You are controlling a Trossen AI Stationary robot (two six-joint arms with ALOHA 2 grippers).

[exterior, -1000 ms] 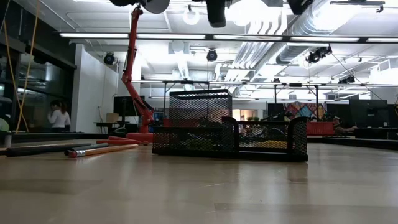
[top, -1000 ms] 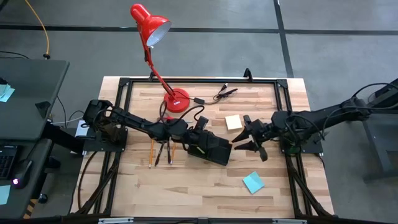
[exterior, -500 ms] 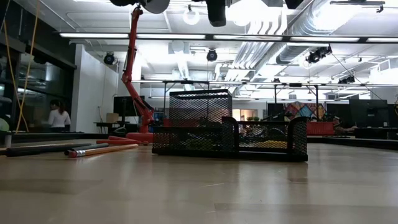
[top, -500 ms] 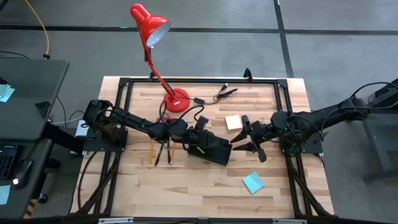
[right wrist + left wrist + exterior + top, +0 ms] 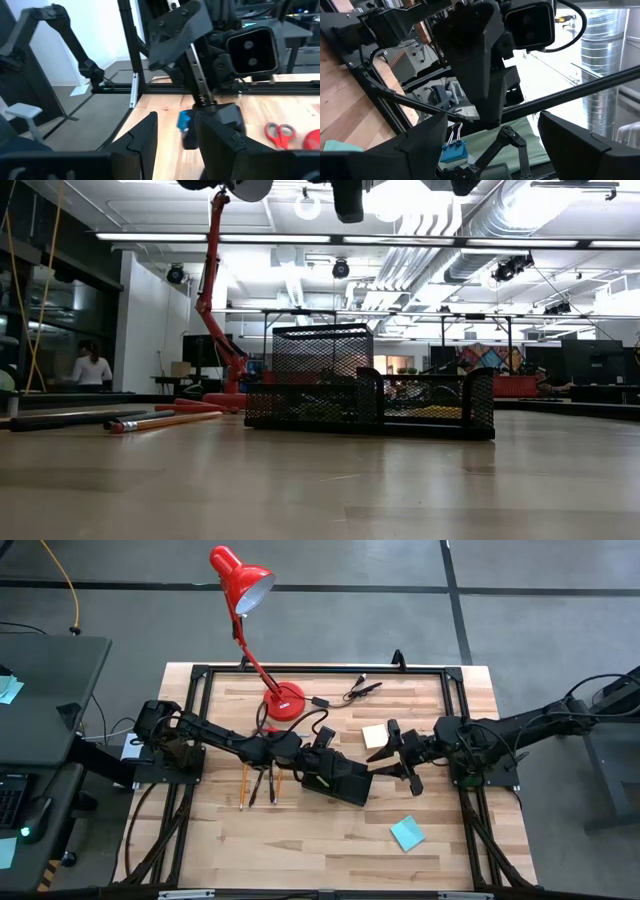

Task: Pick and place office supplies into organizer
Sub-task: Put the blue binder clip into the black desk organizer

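Right gripper (image 5: 388,752), jaws apart and empty, should move level toward the blue binder clip at the left gripper before pinching.

Wood, mesh and gloss

The table (image 5: 330,830) was pale planked wood with a smooth, faintly shiny finish; the organizer (image 5: 370,392) was black wire mesh, matt. The desk lamp (image 5: 245,590) wore glossy red enamel. The sticky-note pads, pale yellow (image 5: 375,735) and teal-blue (image 5: 407,833), looked like matt paper. Both arms' casings looked like matt dark plastic or metal.
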